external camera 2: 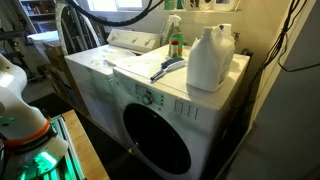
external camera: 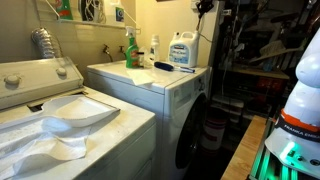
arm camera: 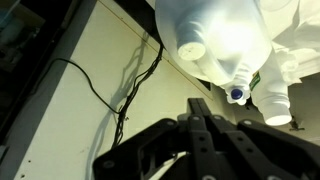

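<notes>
While the tool (arm camera: 199, 112) hangs with fingers pressed together on nothing, well apart from the large white translucent plastic jug (external camera 2: 210, 58), that jug stands upright near the front edge of the white machine-top worktop (external camera 2: 170, 84). Risk: a closed approach would shove the jug, not grasp it, toppling it off.

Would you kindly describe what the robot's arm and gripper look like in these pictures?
The arm is glossy white with rounded shells, a dark band carrying an orange-red marking, and a green glow at its foot. In the wrist view, the gripper is black, built of angular linked bars.
</notes>
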Controlling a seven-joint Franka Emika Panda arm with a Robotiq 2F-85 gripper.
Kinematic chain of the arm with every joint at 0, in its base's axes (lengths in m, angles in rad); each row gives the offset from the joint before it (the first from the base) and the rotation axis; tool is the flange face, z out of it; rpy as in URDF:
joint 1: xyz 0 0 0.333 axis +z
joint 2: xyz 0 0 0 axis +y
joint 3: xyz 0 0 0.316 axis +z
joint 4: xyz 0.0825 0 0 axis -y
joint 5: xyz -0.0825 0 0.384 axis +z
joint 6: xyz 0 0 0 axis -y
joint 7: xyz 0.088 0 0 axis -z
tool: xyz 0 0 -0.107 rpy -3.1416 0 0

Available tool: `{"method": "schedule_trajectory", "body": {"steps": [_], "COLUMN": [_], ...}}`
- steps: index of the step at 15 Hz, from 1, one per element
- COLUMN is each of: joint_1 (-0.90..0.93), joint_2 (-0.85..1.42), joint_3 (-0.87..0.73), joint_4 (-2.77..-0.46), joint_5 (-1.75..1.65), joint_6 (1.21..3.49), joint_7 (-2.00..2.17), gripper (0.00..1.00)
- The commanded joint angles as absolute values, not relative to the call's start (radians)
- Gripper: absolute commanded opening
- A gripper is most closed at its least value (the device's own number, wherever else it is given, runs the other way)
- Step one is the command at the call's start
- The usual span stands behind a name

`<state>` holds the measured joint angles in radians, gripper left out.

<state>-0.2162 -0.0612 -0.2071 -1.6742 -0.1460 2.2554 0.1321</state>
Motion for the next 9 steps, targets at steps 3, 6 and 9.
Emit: {"method": "schedule_trajectory", "body": {"steps": [3,6,9], "joint_1": [-0.217,-0.216,-0.216], "joint_2": [-0.043,-0.017,0.003], "joint_3": [-0.206,-0.208,-0.209], "joint_4": [-1.678,-1.676,-1.674], "joint_5": [-0.157,-0.149,-0.151], "joint_6": [2.217,2.222,2.215], "joint_7": [0.146,0.145,0.147], "gripper": [0.42,0.64,0.7]}}
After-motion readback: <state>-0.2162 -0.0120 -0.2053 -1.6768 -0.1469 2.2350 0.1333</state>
